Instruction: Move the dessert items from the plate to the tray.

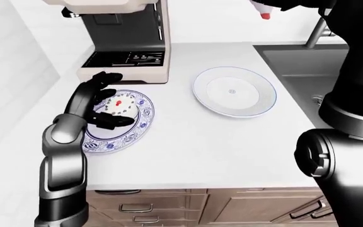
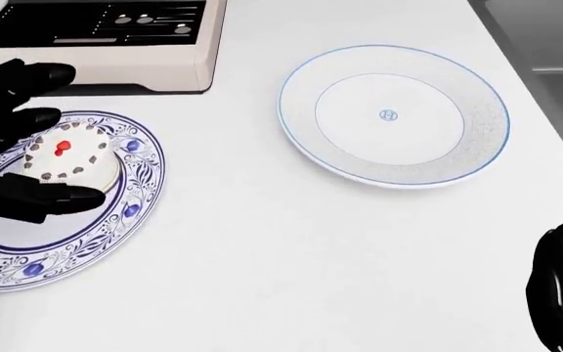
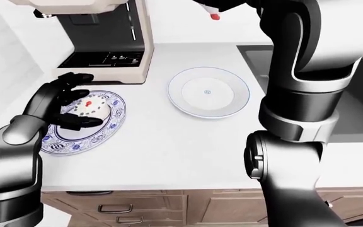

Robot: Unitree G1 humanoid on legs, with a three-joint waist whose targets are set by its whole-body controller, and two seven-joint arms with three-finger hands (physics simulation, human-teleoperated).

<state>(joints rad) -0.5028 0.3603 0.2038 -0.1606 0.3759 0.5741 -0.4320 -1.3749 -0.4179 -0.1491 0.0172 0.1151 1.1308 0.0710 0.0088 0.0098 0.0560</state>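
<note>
A small white cake [image 2: 71,155] with a red top and dark dots sits on the blue-patterned plate [image 2: 135,209] at the left of the head view. My left hand [image 2: 71,147] is open, with fingers [image 2: 27,77] above the cake's upper left edge and the thumb [image 2: 62,196] along its lower edge. The round white tray [image 2: 306,139] with a blue rim lies to the right and holds nothing. My right hand [image 3: 232,4] is raised at the top edge of the right-eye view, mostly cut off. It holds a white and red dessert piece [image 1: 263,10].
A coffee machine [image 1: 128,52] stands just above the plate. A dark sink [image 1: 307,71] with a faucet [image 1: 317,33] lies to the right of the tray. My right arm [image 1: 352,94] fills the right side. Wooden drawers [image 1: 144,208] are below the counter edge.
</note>
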